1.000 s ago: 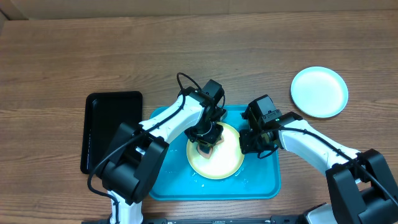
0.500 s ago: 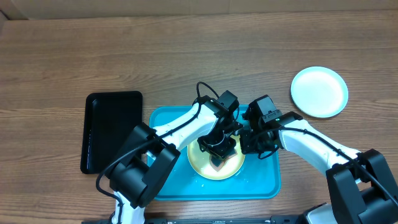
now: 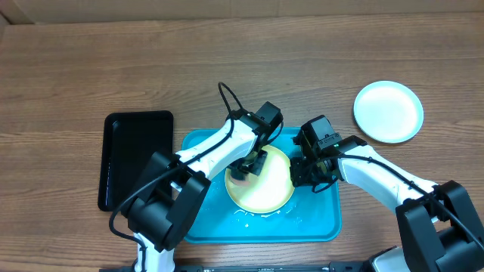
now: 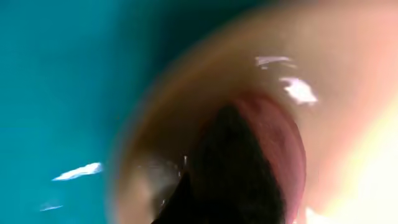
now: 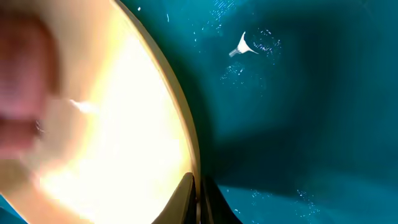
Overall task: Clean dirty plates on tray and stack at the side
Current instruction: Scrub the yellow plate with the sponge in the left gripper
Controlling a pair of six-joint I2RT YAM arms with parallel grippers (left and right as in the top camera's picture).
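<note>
A pale yellow-green plate (image 3: 265,185) lies tilted on the turquoise tray (image 3: 204,223). My left gripper (image 3: 246,170) is over the plate's left part, shut on a pink sponge (image 3: 239,177) that presses on the plate. In the left wrist view the sponge (image 4: 280,137) and the dark finger (image 4: 230,180) are blurred against the plate (image 4: 348,81). My right gripper (image 3: 299,174) is shut on the plate's right rim; the right wrist view shows its fingers (image 5: 198,199) pinching the rim (image 5: 180,137) above the tray (image 5: 298,112). A light blue plate with a white centre (image 3: 388,112) lies on the table at the right. No third plate shows.
A glossy black tray (image 3: 136,159) lies on the wooden table left of the turquoise tray. Water drops glint on the turquoise tray's floor (image 5: 245,43) near its front.
My left gripper swept with the sponge to the plate's lower right, then back to its upper left. The right gripper has kept its hold on the rim without moving.
</note>
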